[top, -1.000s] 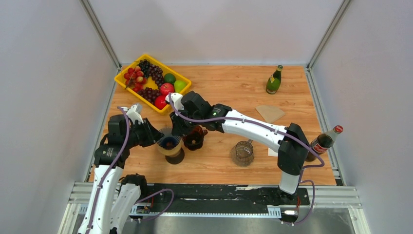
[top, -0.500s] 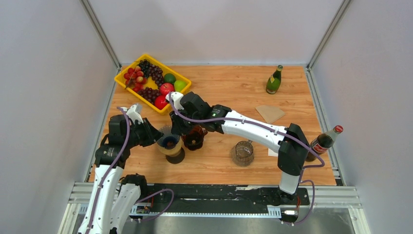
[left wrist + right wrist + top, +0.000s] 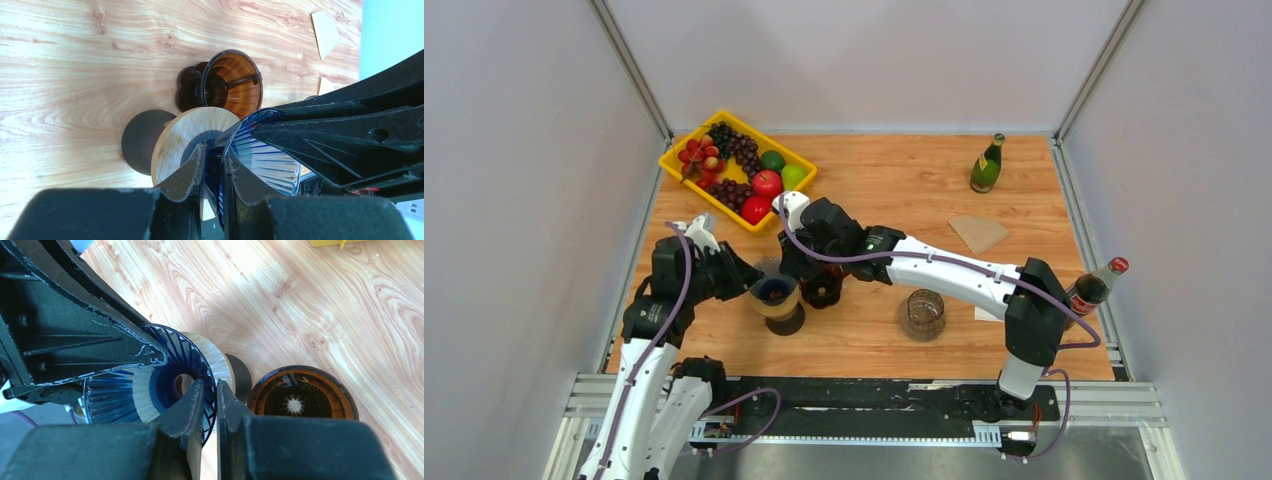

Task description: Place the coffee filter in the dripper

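Note:
A clear blue dripper (image 3: pixel 774 292) sits on a wooden ring stand (image 3: pixel 182 137) at the table's left. My left gripper (image 3: pixel 746 281) is shut on its left rim (image 3: pixel 214 152). My right gripper (image 3: pixel 800 270) reaches across and is closed on its right rim (image 3: pixel 210 387), with the blue wall (image 3: pixel 145 390) between the fingers. A brown dripper (image 3: pixel 822 288) stands just to the right and also shows in the right wrist view (image 3: pixel 302 395). The brown paper coffee filter (image 3: pixel 977 232) lies flat at the right, far from both grippers.
A glass server (image 3: pixel 924 313) stands right of the drippers. A yellow tray (image 3: pixel 686 178) of fruit is at the back left. A green bottle (image 3: pixel 987 165) is at the back right and a cola bottle (image 3: pixel 1092 288) at the right edge. A small paper (image 3: pixel 982 313) lies beside the right arm.
My right gripper has stayed closed on the blue dripper's rim and its elbow has shifted slightly right. The left gripper has stayed on the dripper.

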Tool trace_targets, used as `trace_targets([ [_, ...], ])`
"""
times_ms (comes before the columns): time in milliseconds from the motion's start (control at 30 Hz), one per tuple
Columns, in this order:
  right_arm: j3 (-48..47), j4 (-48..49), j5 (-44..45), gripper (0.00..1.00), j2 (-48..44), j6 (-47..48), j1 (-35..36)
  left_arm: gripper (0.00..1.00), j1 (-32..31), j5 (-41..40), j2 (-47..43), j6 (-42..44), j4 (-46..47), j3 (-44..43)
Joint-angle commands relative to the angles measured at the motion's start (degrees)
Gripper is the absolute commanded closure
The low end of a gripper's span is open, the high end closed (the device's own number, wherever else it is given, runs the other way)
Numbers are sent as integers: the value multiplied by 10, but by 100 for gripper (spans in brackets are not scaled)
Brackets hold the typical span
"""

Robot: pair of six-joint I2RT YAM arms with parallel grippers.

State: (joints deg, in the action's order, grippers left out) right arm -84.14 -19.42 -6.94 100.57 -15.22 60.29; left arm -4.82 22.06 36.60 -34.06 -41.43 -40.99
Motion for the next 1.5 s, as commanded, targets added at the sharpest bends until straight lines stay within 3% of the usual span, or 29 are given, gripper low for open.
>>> trace_targets([
  [0,43,-134,30,100,12,35,-1,100,-10,-108,27,-42,-81,48],
  [467,102,-102,36,100,1,56,13,100,-87,-212,51,-135,-133,51],
  [700,163,-41,52,100,-19,74,32,100,-106,-216,28,-150,-119,73],
  [1100,163,-40,55,100,-21,74,45,100,-116,-210,22,-155,-98,81],
  [1267,141,-40,45,99,-28,66,45,96,-116,-189,12,-139,-80,56],
  [1467,112,-40,49,91,-34,51,45,89,-116,-154,16,-119,-37,32],
])
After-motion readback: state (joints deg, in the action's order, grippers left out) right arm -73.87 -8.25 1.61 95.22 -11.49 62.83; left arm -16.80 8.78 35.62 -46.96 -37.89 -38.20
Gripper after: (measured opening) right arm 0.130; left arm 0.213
